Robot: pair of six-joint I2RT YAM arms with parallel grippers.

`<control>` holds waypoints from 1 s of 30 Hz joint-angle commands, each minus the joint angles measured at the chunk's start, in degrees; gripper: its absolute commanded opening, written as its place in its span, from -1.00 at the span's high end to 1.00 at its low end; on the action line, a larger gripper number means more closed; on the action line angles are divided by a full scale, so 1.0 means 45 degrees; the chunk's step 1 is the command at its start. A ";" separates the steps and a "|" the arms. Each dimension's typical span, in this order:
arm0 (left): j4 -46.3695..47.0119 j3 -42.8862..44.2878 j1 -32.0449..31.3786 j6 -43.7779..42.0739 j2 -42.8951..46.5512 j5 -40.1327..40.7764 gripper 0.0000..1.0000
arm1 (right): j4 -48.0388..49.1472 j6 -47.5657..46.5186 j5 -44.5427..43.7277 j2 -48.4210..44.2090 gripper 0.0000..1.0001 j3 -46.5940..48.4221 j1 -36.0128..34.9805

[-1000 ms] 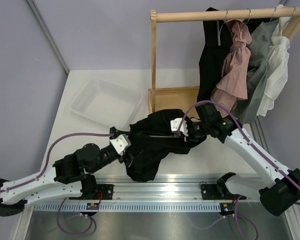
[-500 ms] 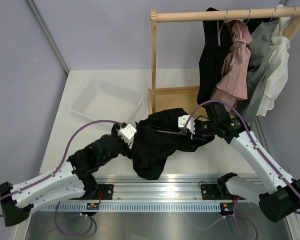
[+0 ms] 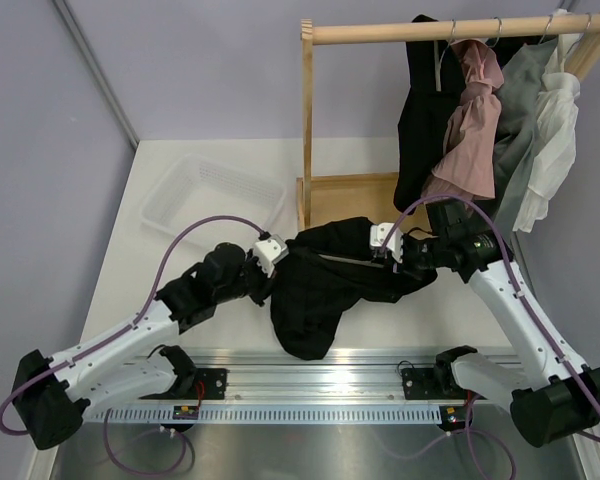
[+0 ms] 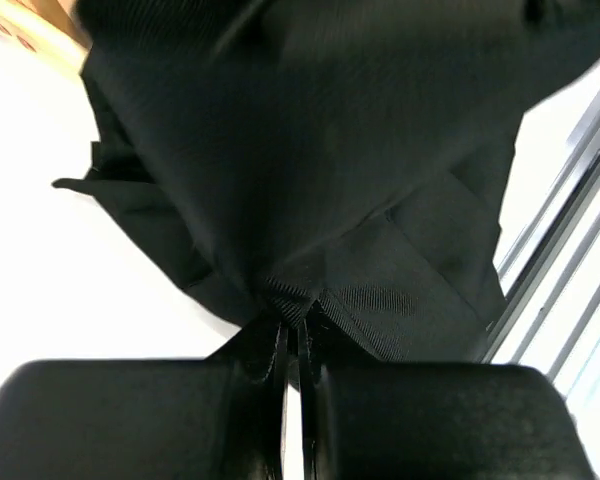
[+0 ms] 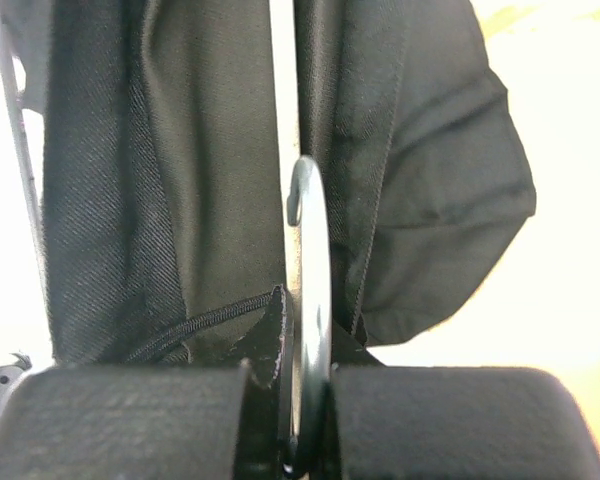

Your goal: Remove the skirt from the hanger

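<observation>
One skirt, black and floppy, is slung between the two arms above the middle of the white table, and its longest fold droops toward the near rail. There's one hanger in play. Its thin metal hook stands up between the skirt's folds in the right wrist view, and from above a slim grey bar runs across the top of the cloth.

The right gripper is clamped tight on that hook, the wire pinched between its pads and dark fabric bunched on both sides. Over on the skirt's left edge, the left gripper is pinched closed on a tuck of the black cloth, which fans out from the fingertips.

So two arms are both busy, one on the wire and one on the fabric.

Moving outward, there's one translucent plastic basket on the table to the left, near the skirt but not touching it. One wooden clothes rack stands behind, and the skirt's far edge lies right against its tray-like base.

Four garments hang from the rail, crowded to the right: a long black one, a pink one, a grey one and a white one.
</observation>
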State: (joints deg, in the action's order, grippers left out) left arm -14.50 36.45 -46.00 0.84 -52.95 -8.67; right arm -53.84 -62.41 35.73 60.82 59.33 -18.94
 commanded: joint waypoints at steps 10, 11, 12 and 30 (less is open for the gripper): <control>-0.1347 -0.0014 0.2076 0.0534 0.1708 0.0421 1.00 | -0.0886 -0.2263 0.0694 0.0001 1.00 0.0312 0.2216; -0.1444 0.0045 0.2387 0.0613 0.1688 0.0403 1.00 | -0.0809 -0.2244 0.0617 0.0039 1.00 0.0273 0.2352; -0.1503 0.0103 0.2506 0.0691 0.1630 0.0383 1.00 | -0.0711 -0.2147 0.0654 0.0078 1.00 0.0272 0.2469; -0.1466 0.0455 0.3288 0.1669 -0.0832 -0.1372 1.00 | -0.0087 0.0311 0.4481 0.0763 1.00 0.1776 0.4912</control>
State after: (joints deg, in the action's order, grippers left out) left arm -17.61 37.12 -32.82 9.10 -55.46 -14.90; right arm -57.63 -64.62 55.59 64.58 63.18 1.08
